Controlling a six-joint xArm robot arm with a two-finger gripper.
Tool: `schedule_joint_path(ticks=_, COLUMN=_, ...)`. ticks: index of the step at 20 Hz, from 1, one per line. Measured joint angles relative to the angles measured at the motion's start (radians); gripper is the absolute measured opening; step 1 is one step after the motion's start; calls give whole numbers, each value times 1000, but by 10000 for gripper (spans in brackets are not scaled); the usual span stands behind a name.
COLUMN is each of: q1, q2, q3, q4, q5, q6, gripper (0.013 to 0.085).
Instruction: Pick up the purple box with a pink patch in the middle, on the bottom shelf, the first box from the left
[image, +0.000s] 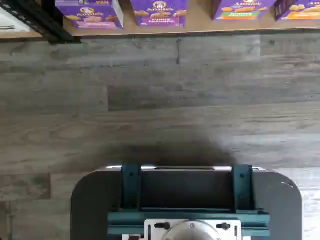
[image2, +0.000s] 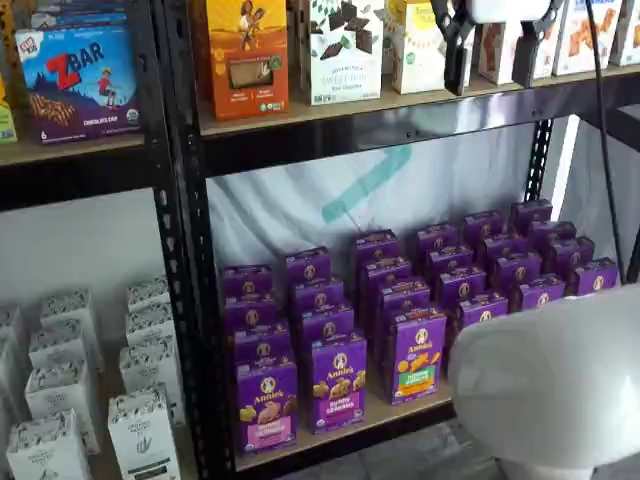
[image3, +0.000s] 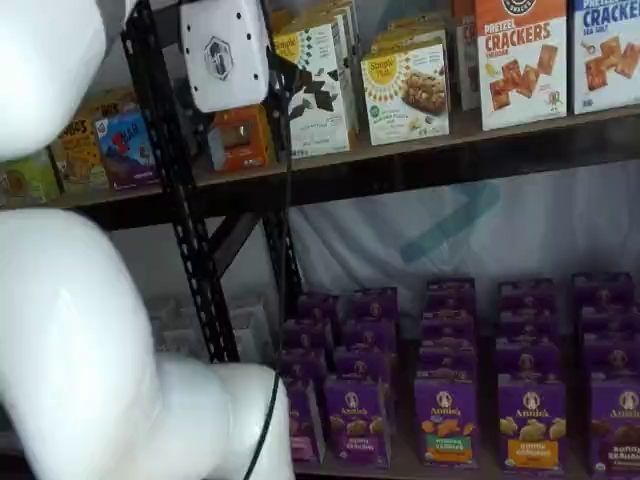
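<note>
- Left of frame: a black upright (image2: 190, 250) divides the racks, with white cartons (image2: 60, 400) on the far side
- Lower left of centre in a shelf view: the purple box (image2: 267, 404) stands upright at the front left corner of the bottom shelf (image2: 330, 435), its pink band facing out, a small gap from a like purple carton (image2: 338, 382) on its right
- In the wrist view the purple box (image: 90, 12) sits at the frame's upper left, across a stretch of wood floor (image: 160, 100)
- Upper right in a shelf view: the gripper (image2: 490, 45) hangs at the upper shelf's height, two black fingers (image2: 455, 50) spread wide with a plain gap, holding nothing
- The box lies well below and to the left of the gripper, its long axis vertical; the coming move calls for a long descent and a shift left
</note>
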Motion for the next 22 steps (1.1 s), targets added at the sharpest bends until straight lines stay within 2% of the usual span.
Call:
schedule_joint_path(ticks=3, q1=0, q2=-38, q3=34, q4=-1, q5=-65, q6=-1, gripper=850)
schedule_joint_path(ticks=11, q1=31, q2=-48, q3=72, q4=-31, q5=-93, q6=19, gripper=850)
schedule_joint_path(ticks=22, q1=40, q2=-81, q3=233, q4=-49, q5=-212, q6=26, gripper=850)
